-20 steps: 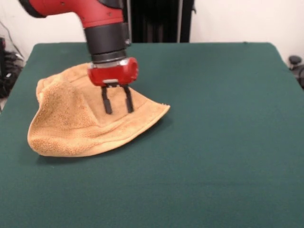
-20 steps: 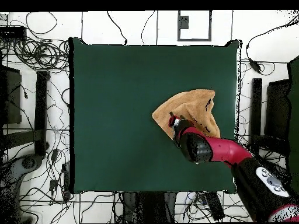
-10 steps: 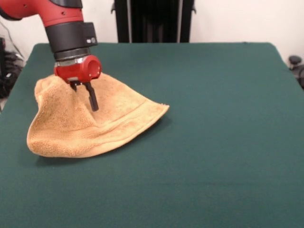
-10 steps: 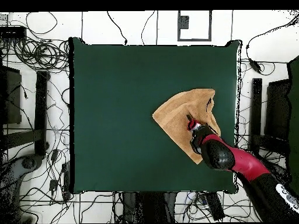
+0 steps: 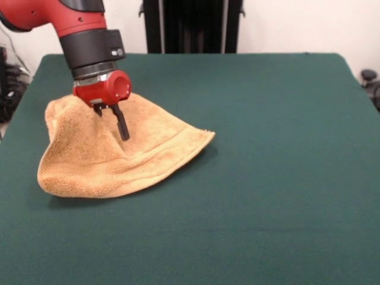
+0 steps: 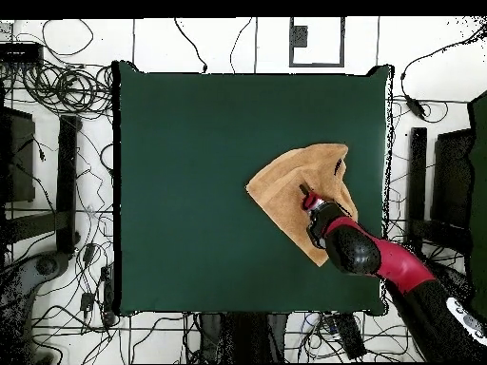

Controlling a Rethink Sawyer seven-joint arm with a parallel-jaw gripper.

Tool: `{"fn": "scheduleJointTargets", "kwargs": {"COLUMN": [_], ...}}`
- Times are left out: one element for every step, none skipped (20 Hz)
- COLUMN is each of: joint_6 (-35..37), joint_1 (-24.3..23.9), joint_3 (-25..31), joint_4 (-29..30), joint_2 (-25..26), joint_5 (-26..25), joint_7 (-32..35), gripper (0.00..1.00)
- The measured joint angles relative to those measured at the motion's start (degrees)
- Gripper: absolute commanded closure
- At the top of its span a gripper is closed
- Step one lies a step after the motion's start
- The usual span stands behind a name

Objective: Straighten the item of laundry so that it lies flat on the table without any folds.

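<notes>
The tan-orange towel lies crumpled on the left part of the dark green table, with a raised fold at its left and one corner pointing right. My gripper reaches down into the towel's upper middle and is shut on a ridge of the cloth; only one black finger shows plainly. In the overhead view the towel lies at the table's right side, and the gripper is over its middle.
Cables and stands surround the table in the overhead view. A black frame stands behind the table's far edge. Bare green cloth stretches to the right of the towel in the front view.
The gripper went from the towel's right part to its upper middle, turned and shut on the cloth. In the last half second it and the towel shifted slightly right in the front view.
</notes>
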Motion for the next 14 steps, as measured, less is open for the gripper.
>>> {"fn": "scheduleJointTargets", "kwargs": {"joint_6": [0.62,0.83,1.13,1.43,1.54,1.65,1.77,2.02,2.28,2.62,2.85,3.08,3.33,3.63], "joint_1": [-0.17,-0.22,-0.35,-0.48,-0.57,-0.67,-0.8,-0.96,-1.13,-1.19,-1.17,-1.16,-1.14,-1.12], "joint_3": [0.39,0.51,0.76,1.01,1.15,1.29,1.46,1.64,1.83,1.9,1.91,1.92,1.92,1.92], "joint_4": [-0.01,-0.02,-0.09,-0.16,-0.2,-0.23,-0.26,-0.3,-0.35,-0.43,-0.49,-0.56,-0.63,-0.71], "joint_2": [0.25,0.33,0.55,0.76,0.89,1.0,1.14,1.27,1.4,1.45,1.45,1.45,1.45,1.46], "joint_5": [0.2,0.31,0.49,0.68,0.75,0.81,0.87,1.0,1.14,1.49,1.74,1.99,2.34,2.73], "joint_7": [0.0,0.0,0.0,0.0,0.0,0.0,0.0,0.0,0.0,0.0,0.0,0.0,0.0,0.0], "gripper": [0.0,0.0,0.0,0.0,0.0,0.0,0.0,0.0,0.0,0.0,0.0,0.0,0.0,0.0]}}
